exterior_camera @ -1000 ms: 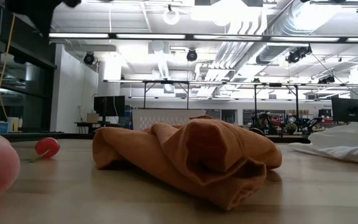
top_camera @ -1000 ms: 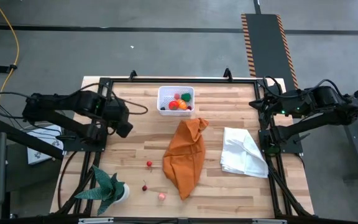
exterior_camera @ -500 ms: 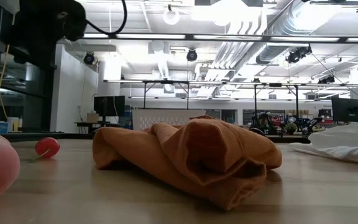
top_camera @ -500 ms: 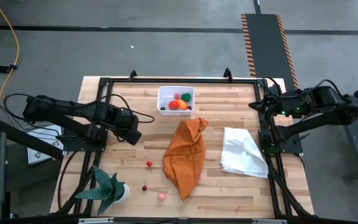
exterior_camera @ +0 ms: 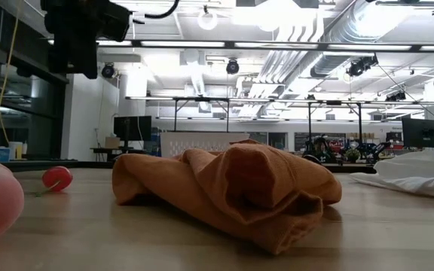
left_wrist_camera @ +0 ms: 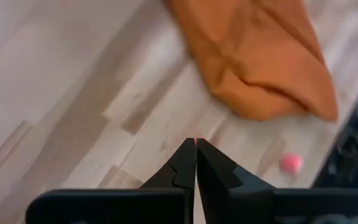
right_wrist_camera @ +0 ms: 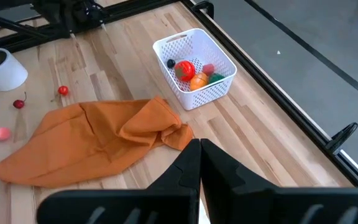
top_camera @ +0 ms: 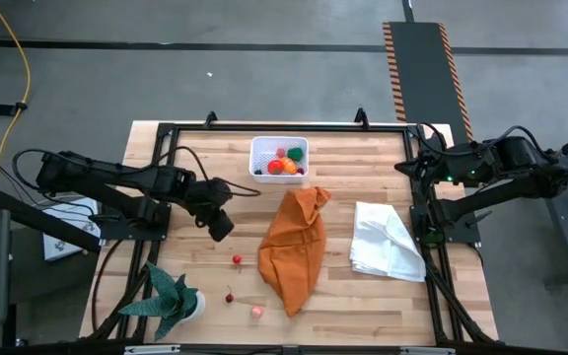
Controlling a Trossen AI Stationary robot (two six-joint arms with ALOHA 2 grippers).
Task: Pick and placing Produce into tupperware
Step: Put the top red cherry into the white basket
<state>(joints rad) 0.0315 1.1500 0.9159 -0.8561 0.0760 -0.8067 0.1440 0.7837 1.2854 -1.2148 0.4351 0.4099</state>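
The white tub stands near the table's far edge and holds several red, orange and green pieces. Three pieces lie loose on the wood: a red one, a dark cherry and a pink one. My left gripper is shut and hangs above the table, just on the far-left side of the red piece and left of the orange cloth. In the left wrist view its closed fingertips point at bare wood, with the pink piece beyond. My right gripper is shut and waits at the table's far right edge.
The crumpled orange cloth lies mid-table, with a white cloth to its right. A green spiky potted plant stands at the near left corner. A black frame borders the table. Bare wood lies between the tub and the loose pieces.
My left gripper has swung from the table's left side toward the right and the near edge. It now sits closer to the loose red piece and the orange cloth. Nothing else has moved.
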